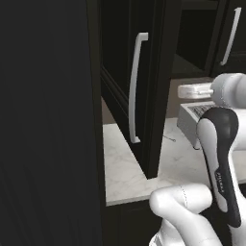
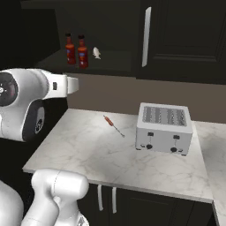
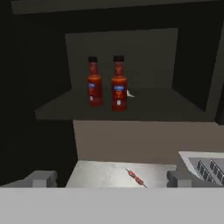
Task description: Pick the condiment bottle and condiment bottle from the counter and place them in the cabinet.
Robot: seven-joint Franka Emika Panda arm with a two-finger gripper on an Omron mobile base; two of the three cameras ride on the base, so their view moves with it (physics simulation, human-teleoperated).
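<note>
Bottles: two red condiment bottles (image 3: 106,82) with dark caps stand upright, just beside each other, on the open shelf of the cabinet (image 2: 185,39); in the right base view they sit toward the shelf's left part.
White object: a small pale thing (image 2: 96,53) lies on the shelf just right of the bottles; too small to tell what it is.
Task state: both bottles appear placed already, so the job looks finished or nearly so; no bottle stands on the worktop (image 2: 88,150).
Jaws: wide open and holding nothing; in the hand view the two tips rise at the bottom, well apart from the bottles, pointing toward the shelf.
Step in hand: judged as backing away from the shelf; do it well by pulling straight back along the line of the hand, level, with no sideways sweep that could tip the nearer bottle.
Edges: the shelf front edge and the open dark door (image 1: 144,96) with its pale bar handle stand to the left of the arm; keep the elbow off that door.
Open room: the worktop below is mostly bare, with a small skewer-like item (image 2: 114,125) at its middle and a toaster (image 2: 164,128) to the right.
</note>
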